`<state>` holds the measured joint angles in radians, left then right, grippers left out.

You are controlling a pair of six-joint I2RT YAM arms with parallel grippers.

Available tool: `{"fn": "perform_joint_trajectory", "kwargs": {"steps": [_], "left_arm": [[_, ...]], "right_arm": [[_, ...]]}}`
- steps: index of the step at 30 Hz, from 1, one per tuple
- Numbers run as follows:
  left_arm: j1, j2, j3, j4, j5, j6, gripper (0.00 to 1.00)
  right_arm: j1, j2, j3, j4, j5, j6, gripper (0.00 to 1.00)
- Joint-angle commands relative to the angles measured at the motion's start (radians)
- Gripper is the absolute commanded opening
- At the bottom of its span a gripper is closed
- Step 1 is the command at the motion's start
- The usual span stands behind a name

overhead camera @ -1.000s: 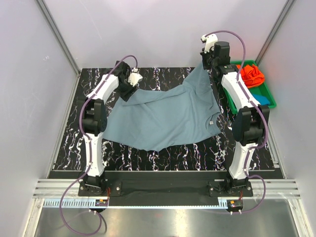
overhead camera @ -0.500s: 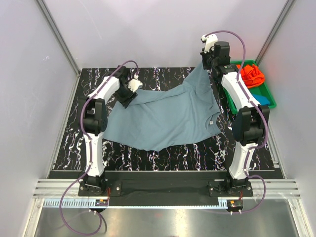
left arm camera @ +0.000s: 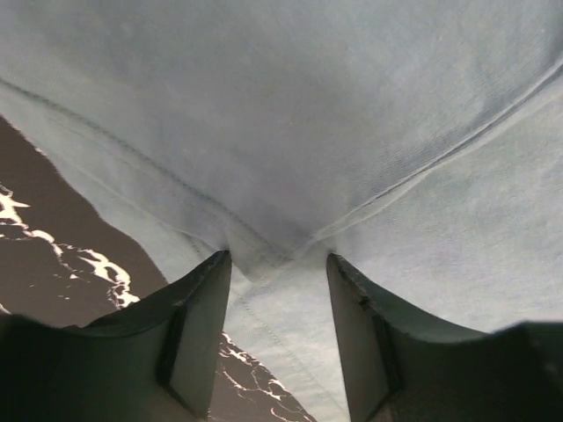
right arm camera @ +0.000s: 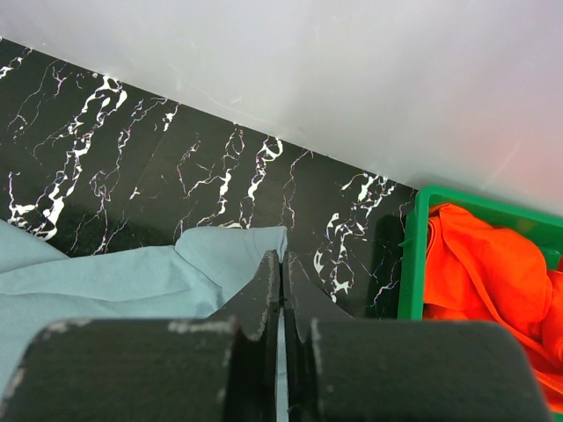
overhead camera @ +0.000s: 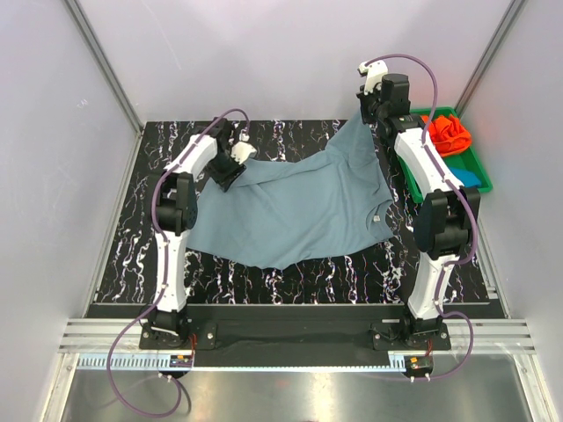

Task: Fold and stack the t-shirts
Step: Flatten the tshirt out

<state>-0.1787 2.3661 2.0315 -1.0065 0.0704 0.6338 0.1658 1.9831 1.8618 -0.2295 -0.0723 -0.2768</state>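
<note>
Wrinkled grey-blue t-shirt on the worktop: right fingers pinch its raised far-right corner, left fingers spread over its far-left seam; bare worktop left and near.

L arm: base at table's near edge, left side. Upper link stands near vertical, elbow bent, forearm runs toward the far-left part of the table. Wrist angled so L gripper points down & in toward centre, low over the surface. Fingers apart w/ a clear gap btwn tips, straddling a puckered seam of the grey-blue t-shirt.

R arm: base at near edge, right side. Elbow high, forearm stretched toward the far edge. R gripper raised above the table by the far edge, right of centre, jaws pressed together w/ a corner of the same shirt pinched btwn them.
</note>
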Motion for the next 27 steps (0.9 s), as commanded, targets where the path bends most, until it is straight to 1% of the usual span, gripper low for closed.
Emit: {"fn": "perform_joint_trajectory", "kwargs": {"steps": [1, 2, 4, 5, 11, 14, 15, 16, 25, 27], "left_arm": [[0.012, 0.022, 0.053, -0.017, 0.009, 0.014, 0.50], [0.015, 0.028, 0.068, -0.021, 0.011, 0.012, 0.44], [0.021, 0.044, 0.084, -0.035, 0.019, -0.002, 0.40], [0.025, 0.047, 0.091, -0.040, 0.023, -0.005, 0.36], [0.036, 0.036, 0.078, -0.034, 0.032, -0.016, 0.29], [0.039, 0.036, 0.079, -0.038, 0.037, -0.017, 0.22], [0.039, 0.036, 0.079, -0.040, 0.039, -0.017, 0.07], [0.041, 0.035, 0.082, -0.044, 0.040, -0.020, 0.00], [0.042, -0.068, 0.091, -0.079, 0.046, -0.003, 0.00], [0.042, -0.102, 0.093, -0.086, 0.052, 0.004, 0.03]], "right_arm": [[0.012, -0.043, 0.008, 0.024, -0.012, -0.007, 0.00], [0.014, -0.043, 0.011, 0.024, -0.014, -0.006, 0.00], [0.014, -0.038, 0.010, 0.024, -0.018, -0.004, 0.00], [0.014, -0.040, 0.011, 0.022, -0.017, -0.002, 0.00], [0.012, -0.041, 0.005, 0.024, -0.018, -0.002, 0.00], [0.014, -0.046, 0.000, 0.027, -0.018, -0.002, 0.00], [0.012, -0.046, -0.001, 0.027, -0.017, -0.001, 0.00], [0.012, -0.047, -0.001, 0.027, -0.017, -0.001, 0.00], [0.012, -0.110, -0.049, 0.027, -0.012, -0.015, 0.00], [0.012, -0.130, -0.064, 0.030, -0.011, -0.015, 0.00]]}}
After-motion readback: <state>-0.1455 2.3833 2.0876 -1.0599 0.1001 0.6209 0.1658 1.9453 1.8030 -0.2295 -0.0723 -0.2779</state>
